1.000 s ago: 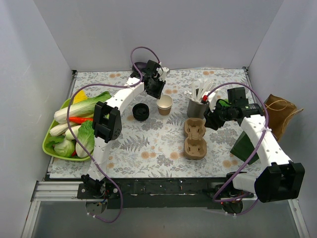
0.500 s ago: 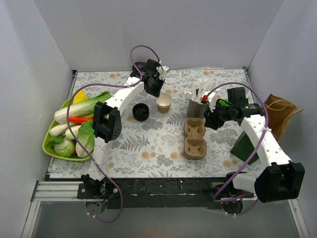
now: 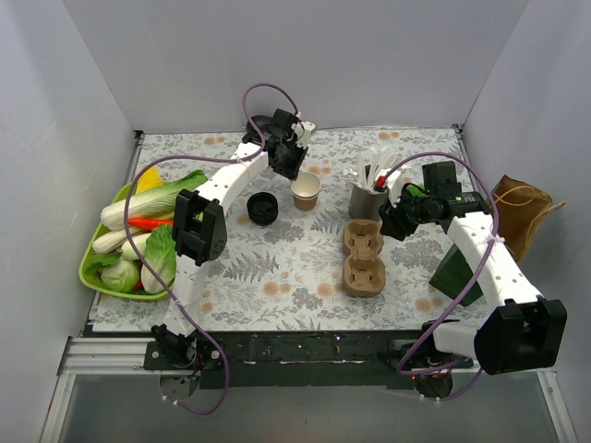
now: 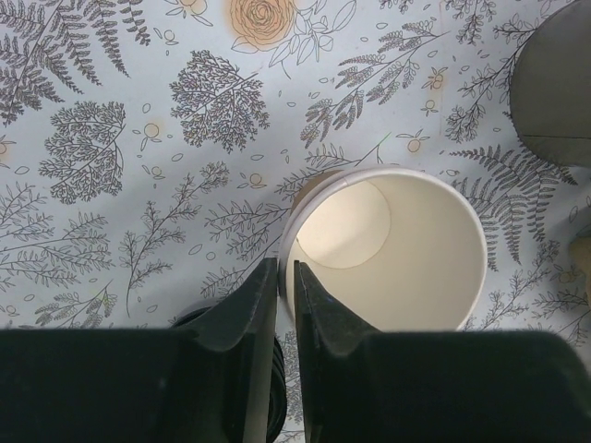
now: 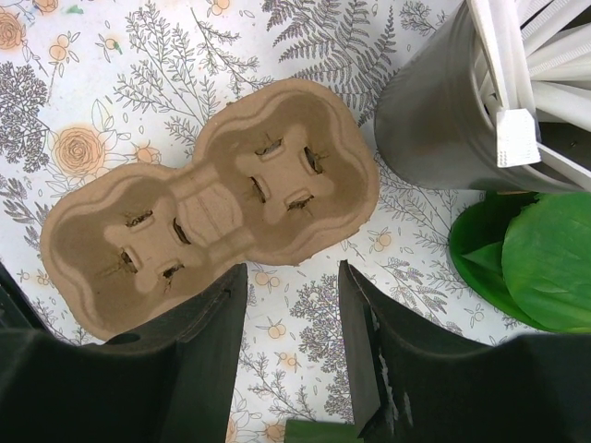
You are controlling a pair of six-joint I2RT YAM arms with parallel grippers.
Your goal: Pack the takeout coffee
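Small tan paper cup (image 4: 388, 249), white inside, no lid, upright just R of round black plastic lid stack (image 3: 262, 208). Prob. light, thin-walled, crushable: grip round body, gently. L gripper (image 4: 285, 273) jaws near-closed at rim, pinch unclear. R gripper (image 5: 291, 277) half open, empty.

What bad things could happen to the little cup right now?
1. The left gripper sits right at the thin rim of the paper cup, which has no lid. A hard pinch there might dent the rim or tip the cup over.
2. The stack of black lids stands close beside the cup, so the arm could knock it.
3. The right gripper hovers open over the cup carrier and might nudge it.
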